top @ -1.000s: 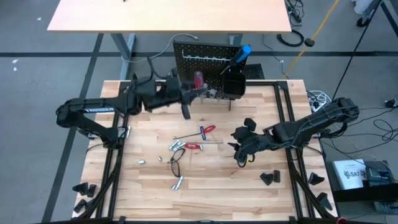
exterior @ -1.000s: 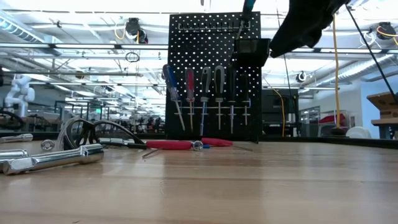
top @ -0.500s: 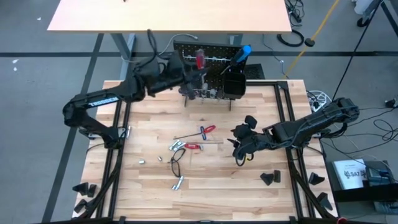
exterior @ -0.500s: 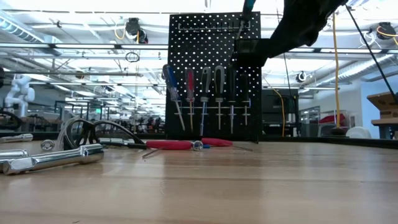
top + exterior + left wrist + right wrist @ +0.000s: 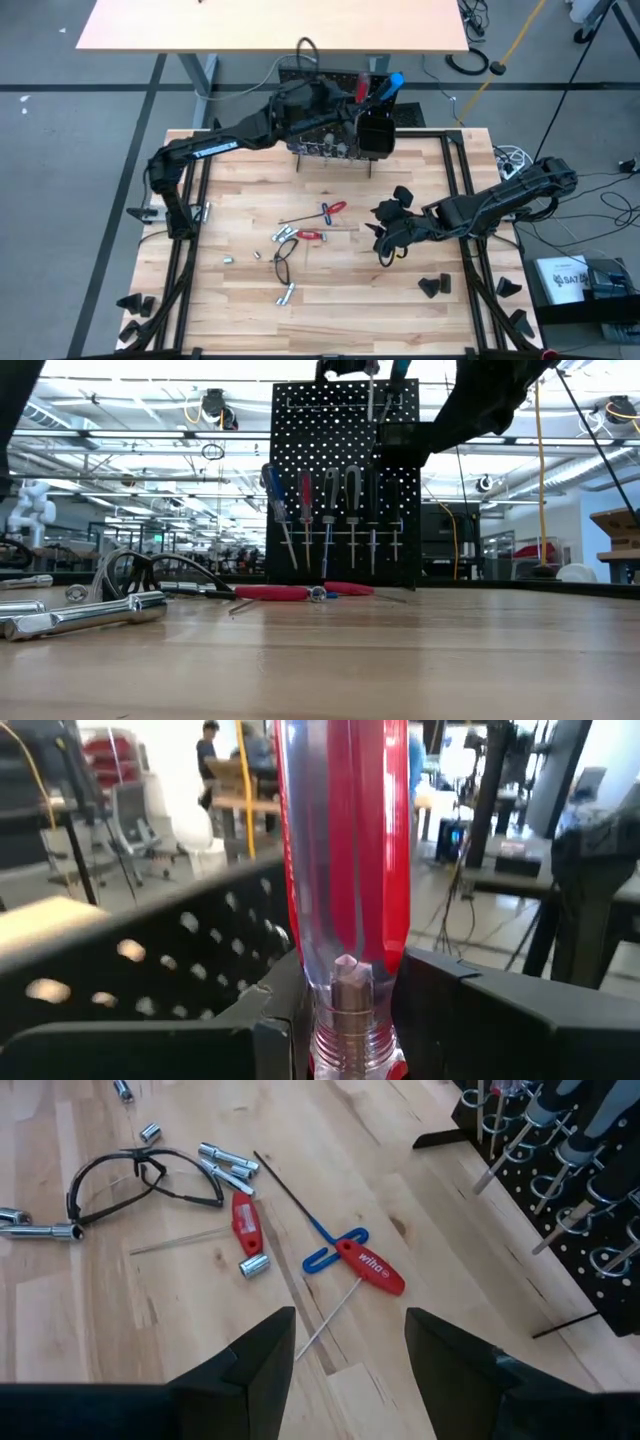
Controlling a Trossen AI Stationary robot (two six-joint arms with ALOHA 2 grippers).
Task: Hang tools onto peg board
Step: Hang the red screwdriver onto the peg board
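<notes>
The peg board (image 5: 318,82) stands upright at the table's far edge, and a row of screwdrivers (image 5: 330,510) hangs on its front (image 5: 345,480). My left gripper (image 5: 343,97) is at the board's top edge, beside the black bin (image 5: 375,130), and is shut on a red clear-handled screwdriver (image 5: 345,840). The screwdriver's silver shaft (image 5: 370,398) points down before the board's top holes. My right gripper (image 5: 385,245) hovers open over the table's right half. Below it lie a red-handled hex key (image 5: 372,1268), a blue key (image 5: 325,1250) and another red handle (image 5: 243,1222). My left gripper pinches the screwdriver handle at its lower end (image 5: 348,970), just above the metal collar, between its two fingers (image 5: 200,1040). The fingers reach in level, slanting from the table's left. The screwdriver stands upright and lifted clear, with its handle up and its shaft hanging below.
A blue-handled screwdriver (image 5: 390,85) sticks up out of the bin. Safety glasses (image 5: 283,265), sockets (image 5: 285,293) and small bits lie mid-table. Black wedge blocks (image 5: 433,287) sit at the right and along the near corners. A bare stretch of wood lies near the front edge.
My left gripper has carried the red screwdriver from in front of the board toward the table's far edge, then to the right along the board's top to a spot beside the bin. The screwdriver stays upright. Its shaft now shows at the top of the low view.
</notes>
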